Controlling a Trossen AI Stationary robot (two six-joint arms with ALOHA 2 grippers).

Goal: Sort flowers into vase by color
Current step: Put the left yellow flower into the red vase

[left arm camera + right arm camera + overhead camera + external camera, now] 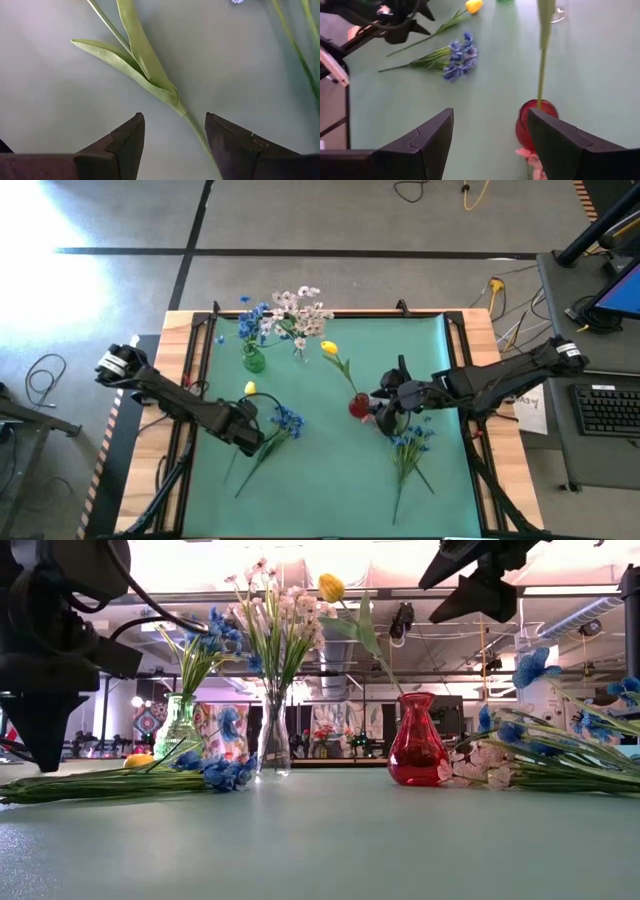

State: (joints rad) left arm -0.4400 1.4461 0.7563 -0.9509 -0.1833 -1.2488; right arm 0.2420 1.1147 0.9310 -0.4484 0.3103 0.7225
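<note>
Left gripper [175,132] half open astride tulip stalk [197,132]; stalk light, springy; pinch below leaves.

Robotics lab, concrete floor [330,220], loose cables [440,192], keyboard [608,408]

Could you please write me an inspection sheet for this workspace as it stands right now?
Surface: green mat on a wooden table.
Job's things: green glass vase holds blue flowers; clear glass vase holds pink-white sprays; red glass vase holds one yellow tulip. Lying loose: yellow tulip stem, blue flower bunch, mixed blue and pink bunch.
Clutter: nothing seen.
Hands: left hand open over the loose tulip's stalk; right hand open near the red vase.
Cables: on the floor.
Surroundings: keyboard at right.
</note>
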